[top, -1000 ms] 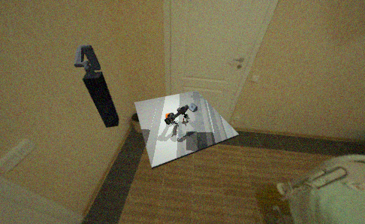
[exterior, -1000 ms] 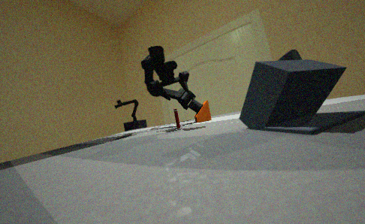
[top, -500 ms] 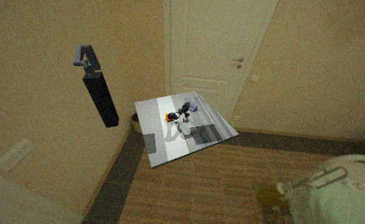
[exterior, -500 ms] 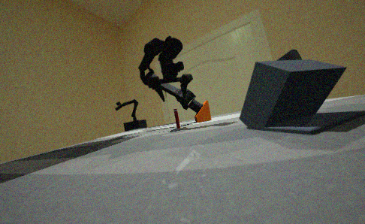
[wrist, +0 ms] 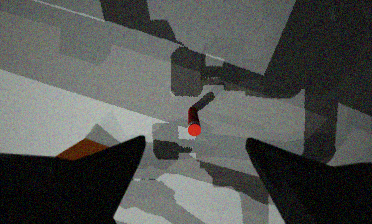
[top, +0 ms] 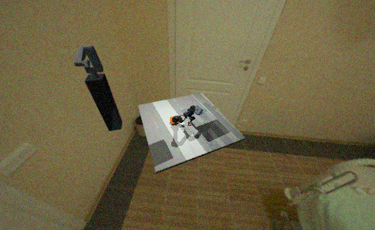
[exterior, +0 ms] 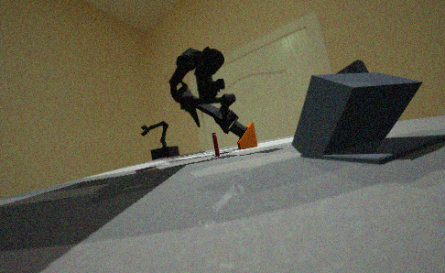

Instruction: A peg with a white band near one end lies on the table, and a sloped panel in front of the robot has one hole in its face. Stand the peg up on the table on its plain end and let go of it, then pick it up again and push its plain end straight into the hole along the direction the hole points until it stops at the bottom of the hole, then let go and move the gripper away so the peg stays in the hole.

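The dark red peg [exterior: 215, 144] [wrist: 193, 121] stands upright on the grey table [exterior: 255, 206] [top: 157, 116]. In the wrist view I look down on its red top end; I cannot make out the white band. My gripper [wrist: 195, 141] [exterior: 197, 118] is open and empty. It hangs above the peg, and its two dark fingers stand wide apart at either side of it, not touching it. The sloped grey panel [exterior: 352, 114] [top: 198, 110] stands on the table to the right of the peg in the exterior view. Its hole is turned away from that camera.
An orange wedge [exterior: 248, 136] [wrist: 83, 148] [top: 173, 120] sits on the table close behind the peg, under my arm. A small second arm on a dark base [exterior: 160, 142] stands at the table's far edge. A dark slab [top: 103, 102] hangs in the air left of the table.
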Available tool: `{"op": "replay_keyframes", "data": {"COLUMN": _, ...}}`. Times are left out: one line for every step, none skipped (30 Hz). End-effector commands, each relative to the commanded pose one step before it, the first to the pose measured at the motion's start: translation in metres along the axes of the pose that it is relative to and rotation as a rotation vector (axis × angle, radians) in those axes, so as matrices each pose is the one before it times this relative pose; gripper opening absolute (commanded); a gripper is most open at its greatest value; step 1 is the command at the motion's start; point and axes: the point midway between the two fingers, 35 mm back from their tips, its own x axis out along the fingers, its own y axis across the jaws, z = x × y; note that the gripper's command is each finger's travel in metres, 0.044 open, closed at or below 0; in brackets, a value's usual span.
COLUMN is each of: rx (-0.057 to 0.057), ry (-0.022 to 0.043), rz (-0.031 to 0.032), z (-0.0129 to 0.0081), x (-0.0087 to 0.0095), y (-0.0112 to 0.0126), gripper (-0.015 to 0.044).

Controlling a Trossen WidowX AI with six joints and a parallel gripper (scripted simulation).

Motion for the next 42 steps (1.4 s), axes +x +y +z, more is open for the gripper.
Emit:
{"op": "replay_keyframes", "data": {"rx": 0.0011, "ry": 0.00126, "rz": -0.00401, "z": -0.00061, "x": 0.00578, "y": 0.00012, "gripper": 0.0440}}
{"op": "replay_keyframes", "data": {"rx": 0.0000, "ry": -0.00011, "rz": 0.00019, "z": 0.00008, "x": 0.00054, "y": 0.00001, "gripper": 0.0440}}
{"op": "replay_keyframes", "data": {"rx": 0.0000, "ry": -0.00016, "rz": 0.00028, "z": 0.00011, "x": 0.00080, "y": 0.00002, "gripper": 0.0440}}
{"op": "replay_keyframes", "data": {"rx": 0.0000, "ry": -0.00021, "rz": 0.00036, "z": 0.00015, "x": 0.00107, "y": 0.00002, "gripper": 0.0440}}
{"op": "replay_keyframes", "data": {"rx": -0.0001, "ry": -0.00026, "rz": 0.00043, "z": 0.00018, "x": 0.00134, "y": 0.00003, "gripper": 0.0440}}
{"op": "replay_keyframes", "data": {"rx": -0.0001, "ry": -0.00029, "rz": 0.00047, "z": 0.00019, "x": 0.00156, "y": 0.00003, "gripper": 0.0440}}
{"op": "replay_keyframes", "data": {"rx": -0.0001, "ry": -0.00029, "rz": 0.00046, "z": 0.00019, "x": 0.00164, "y": 0.00002, "gripper": 0.0440}}
{"op": "replay_keyframes", "data": {"rx": 0.0000, "ry": -0.00028, "rz": 0.00043, "z": 0.00018, "x": 0.00165, "y": 0.00002, "gripper": 0.0440}}
{"op": "replay_keyframes", "data": {"rx": 0.0000, "ry": -0.00027, "rz": 0.00039, "z": 0.00017, "x": 0.00165, "y": 0.00001, "gripper": 0.0440}}
{"op": "replay_keyframes", "data": {"rx": 0.0000, "ry": -0.00025, "rz": 0.00036, "z": 0.00016, "x": 0.00165, "y": 0.00001, "gripper": 0.0440}}
{"op": "replay_keyframes", "data": {"rx": 0.0000, "ry": -0.00024, "rz": 0.00032, "z": 0.00014, "x": 0.00165, "y": 0.00001, "gripper": 0.0440}}
{"op": "replay_keyframes", "data": {"rx": 0.0000, "ry": -0.00022, "rz": 0.00028, "z": 0.00013, "x": 0.00165, "y": 0.00000, "gripper": 0.0440}}
{"op": "replay_keyframes", "data": {"rx": 0.0000, "ry": -0.00021, "rz": 0.00025, "z": 0.00012, "x": 0.00164, "y": 0.00000, "gripper": 0.0440}}
{"op": "replay_keyframes", "data": {"rx": 0.0000, "ry": -0.00019, "rz": 0.00021, "z": 0.00010, "x": 0.00164, "y": -0.00001, "gripper": 0.0440}}
{"op": "replay_keyframes", "data": {"rx": 0.0000, "ry": -0.00018, "rz": 0.00017, "z": 0.00009, "x": 0.00164, "y": -0.00001, "gripper": 0.0440}}
{"op": "replay_keyframes", "data": {"rx": 0.0000, "ry": -0.00016, "rz": 0.00014, "z": 0.00008, "x": 0.00164, "y": -0.00001, "gripper": 0.0440}}
{"op": "replay_keyframes", "data": {"rx": 0.0000, "ry": -0.00014, "rz": 0.00010, "z": 0.00006, "x": 0.00164, "y": -0.00002, "gripper": 0.0440}}
{"op": "replay_keyframes", "data": {"rx": 0.0000, "ry": -0.00013, "rz": 0.00007, "z": 0.00005, "x": 0.00164, "y": -0.00002, "gripper": 0.0440}}
{"op": "replay_keyframes", "data": {"rx": 0.0000, "ry": -0.00011, "rz": 0.00003, "z": 0.00004, "x": 0.00163, "y": -0.00002, "gripper": 0.0440}}
{"op": "replay_keyframes", "data": {"rx": 0.0000, "ry": -0.00009, "rz": 0.00000, "z": 0.00002, "x": 0.00163, "y": -0.00003, "gripper": 0.0440}}
{"op": "replay_keyframes", "data": {"rx": 0.0000, "ry": -0.00007, "rz": -0.00004, "z": 0.00001, "x": 0.00163, "y": -0.00003, "gripper": 0.0440}}
{"op": "replay_keyframes", "data": {"rx": 0.0000, "ry": -0.00005, "rz": -0.00007, "z": 0.00000, "x": 0.00163, "y": -0.00003, "gripper": 0.0440}}
{"op": "replay_keyframes", "data": {"rx": 0.0001, "ry": -0.00003, "rz": -0.00010, "z": -0.00002, "x": 0.00162, "y": -0.00003, "gripper": 0.0440}}
{"op": "replay_keyframes", "data": {"rx": 0.0001, "ry": -0.00001, "rz": -0.00014, "z": -0.00003, "x": 0.00162, "y": -0.00004, "gripper": 0.0440}}
{"op": "replay_keyframes", "data": {"rx": 0.0001, "ry": 0.00001, "rz": -0.00017, "z": -0.00004, "x": 0.00162, "y": -0.00004, "gripper": 0.0440}}
{"op": "replay_keyframes", "data": {"rx": 0.0001, "ry": 0.00003, "rz": -0.00020, "z": -0.00006, "x": 0.00162, "y": -0.00004, "gripper": 0.0440}}
{"op": "replay_keyframes", "data": {"rx": 0.0001, "ry": 0.00005, "rz": -0.00024, "z": -0.00007, "x": 0.00161, "y": -0.00004, "gripper": 0.0440}}
{"op": "replay_keyframes", "data": {"rx": 0.0001, "ry": 0.00007, "rz": -0.00027, "z": -0.00008, "x": 0.00161, "y": -0.00004, "gripper": 0.0440}}
{"op": "replay_keyframes", "data": {"rx": 0.0001, "ry": 0.00010, "rz": -0.00030, "z": -0.00010, "x": 0.00161, "y": -0.00005, "gripper": 0.0440}}
{"op": "replay_keyframes", "data": {"rx": 0.0001, "ry": 0.00012, "rz": -0.00033, "z": -0.00011, "x": 0.00161, "y": -0.00005, "gripper": 0.0440}}
{"op": "replay_keyframes", "data": {"rx": 0.0001, "ry": 0.00014, "rz": -0.00036, "z": -0.00012, "x": 0.00160, "y": -0.00005, "gripper": 0.0440}}
{"op": "replay_keyframes", "data": {"rx": 0.0001, "ry": 0.00017, "rz": -0.00039, "z": -0.00014, "x": 0.00160, "y": -0.00005, "gripper": 0.0440}}
{"op": "replay_keyframes", "data": {"rx": 0.0001, "ry": 0.00019, "rz": -0.00043, "z": -0.00015, "x": 0.00160, "y": -0.00005, "gripper": 0.0440}}
{"op": "replay_keyframes", "data": {"rx": 0.0001, "ry": 0.00021, "rz": -0.00046, "z": -0.00017, "x": 0.00159, "y": -0.00005, "gripper": 0.0440}}
{"op": "replay_keyframes", "data": {"rx": 0.0001, "ry": 0.00024, "rz": -0.00049, "z": -0.00018, "x": 0.00159, "y": -0.00005, "gripper": 0.0440}}
{"op": "replay_keyframes", "data": {"rx": 0.0001, "ry": 0.00026, "rz": -0.00052, "z": -0.00019, "x": 0.00159, "y": -0.00005, "gripper": 0.0440}}
{"op": "replay_keyframes", "data": {"rx": 0.0001, "ry": 0.00029, "rz": -0.00055, "z": -0.00021, "x": 0.00158, "y": -0.00005, "gripper": 0.0440}}
{"op": "replay_keyframes", "data": {"rx": 0.0001, "ry": 0.00032, "rz": -0.00058, "z": -0.00022, "x": 0.00158, "y": -0.00005, "gripper": 0.0440}}
{"op": "replay_keyframes", "data": {"rx": 0.0001, "ry": 0.00034, "rz": -0.00061, "z": -0.00023, "x": 0.00158, "y": -0.00005, "gripper": 0.0440}}
{"op": "replay_keyframes", "data": {"rx": 0.0001, "ry": 0.00037, "rz": -0.00063, "z": -0.00025, "x": 0.00157, "y": -0.00005, "gripper": 0.0440}}
{"op": "replay_keyframes", "data": {"rx": 0.0001, "ry": 0.00032, "rz": -0.00053, "z": -0.00021, "x": 0.00126, "y": -0.00004, "gripper": 0.0440}}
{"op": "replay_keyframes", "data": {"rx": 0.0001, "ry": 0.00020, "rz": -0.00033, "z": -0.00013, "x": 0.00076, "y": -0.00003, "gripper": 0.0440}}
